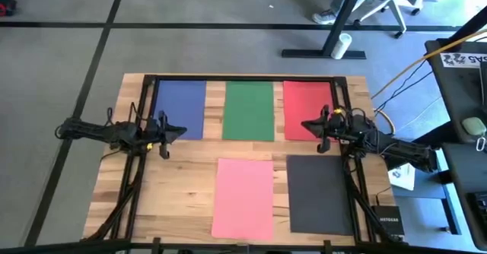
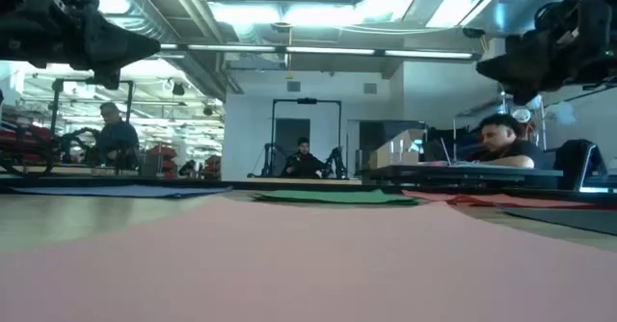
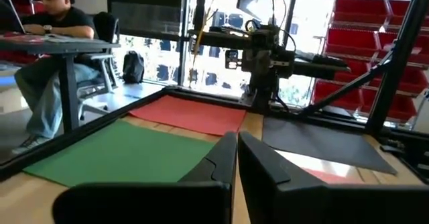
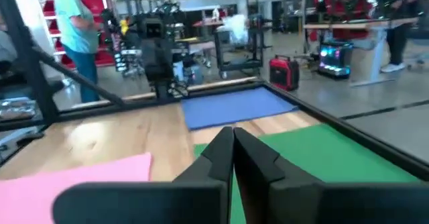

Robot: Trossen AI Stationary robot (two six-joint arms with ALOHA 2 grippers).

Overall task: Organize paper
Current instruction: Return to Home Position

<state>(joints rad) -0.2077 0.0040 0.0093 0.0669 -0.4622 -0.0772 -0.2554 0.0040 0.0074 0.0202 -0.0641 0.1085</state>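
Five sheets of paper lie flat on the wooden table. Blue point(image 1: 181, 108), green point(image 1: 249, 110) and red point(image 1: 307, 109) sheets sit in a row along the far edge. A salmon pink sheet point(image 1: 243, 197) and a dark grey sheet point(image 1: 319, 193) lie nearer the front. My left gripper point(image 1: 181, 131) hovers above the table at the blue sheet's near left corner, fingers shut point(image 3: 236, 158) and holding nothing. My right gripper point(image 1: 306, 124) hovers above the red sheet's near edge, fingers shut point(image 4: 232, 150) and holding nothing. Both point toward the table's middle.
A black metal frame point(image 1: 243, 77) runs around the table's far edge and sides. A white box point(image 1: 403, 176) and a dark device point(image 1: 384, 216) sit at the right edge. People sit at desks in the room beyond the table.
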